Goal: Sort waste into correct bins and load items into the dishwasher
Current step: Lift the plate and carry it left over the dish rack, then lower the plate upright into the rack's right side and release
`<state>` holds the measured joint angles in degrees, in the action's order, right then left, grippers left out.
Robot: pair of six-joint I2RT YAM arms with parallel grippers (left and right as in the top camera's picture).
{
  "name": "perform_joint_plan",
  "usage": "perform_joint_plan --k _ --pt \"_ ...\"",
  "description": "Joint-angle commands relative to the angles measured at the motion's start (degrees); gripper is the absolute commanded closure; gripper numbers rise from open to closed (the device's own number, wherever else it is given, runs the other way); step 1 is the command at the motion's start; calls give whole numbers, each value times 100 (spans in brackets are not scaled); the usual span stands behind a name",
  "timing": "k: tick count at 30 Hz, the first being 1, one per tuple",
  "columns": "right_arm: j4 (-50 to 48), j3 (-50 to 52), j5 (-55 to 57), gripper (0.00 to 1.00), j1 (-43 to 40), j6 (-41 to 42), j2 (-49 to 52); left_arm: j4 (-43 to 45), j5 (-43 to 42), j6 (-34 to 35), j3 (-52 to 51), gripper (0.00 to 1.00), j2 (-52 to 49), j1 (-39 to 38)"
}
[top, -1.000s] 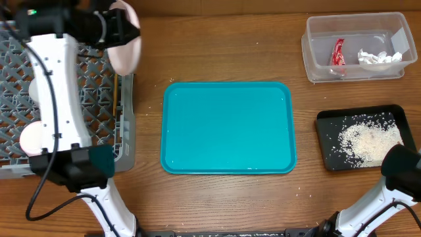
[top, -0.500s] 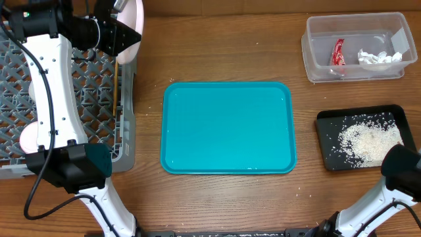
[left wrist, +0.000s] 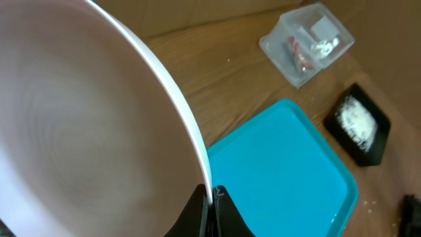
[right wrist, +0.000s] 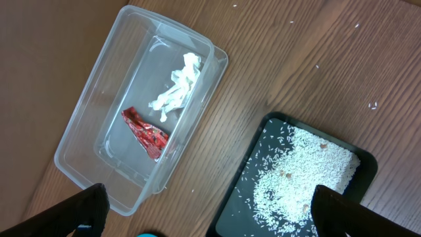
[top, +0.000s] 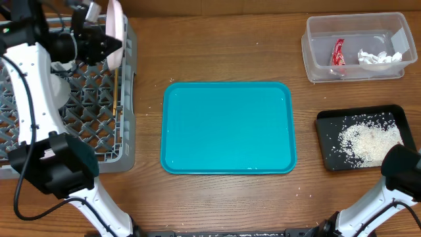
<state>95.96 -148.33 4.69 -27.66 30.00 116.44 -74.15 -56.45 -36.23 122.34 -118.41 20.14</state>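
Observation:
My left gripper [left wrist: 212, 195] is shut on the rim of the flat white plate [left wrist: 79, 118]. In the overhead view it holds the plate [top: 115, 27] on edge above the back right corner of the grey dishwasher rack [top: 99, 131]. A thin wooden chopstick [top: 116, 89] lies along the rack's right side. The clear tub [top: 355, 46] holds the red wrapper [top: 337, 52] and the white tissue [top: 378, 58]. White rice [top: 368, 141] lies in the black tray [top: 329, 138]. My right gripper [right wrist: 210, 201] hangs open above the gap between tub [right wrist: 85, 131] and black tray [right wrist: 243, 197], with nothing in it.
The teal serving tray [top: 227, 127] lies bare in the middle of the table, between the rack and the bins. A few stray rice grains [right wrist: 371, 104] dot the wood near the black tray. My right arm's base [top: 401, 170] sits at the front right corner.
My left arm has swung the plate a little left and down, still above the rack's back right corner, and turned it more on edge. The right arm has not moved.

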Motion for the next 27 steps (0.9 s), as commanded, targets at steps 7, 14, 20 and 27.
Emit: perform_joint_plan --k 7,14,20,27 --pt "-26 -50 22 0 -11 -4 -39 136 -1121 -151 -610 96 57 236" --pt "-26 -52 22 0 -11 -2 -39 131 -1091 -90 -682 96 57 245" --pt "-26 -52 20 0 -11 -2 -39 66 -977 -87 -684 96 57 245" --pt "-26 -52 22 0 -11 -4 -39 68 -748 -87 -686 96 57 267"
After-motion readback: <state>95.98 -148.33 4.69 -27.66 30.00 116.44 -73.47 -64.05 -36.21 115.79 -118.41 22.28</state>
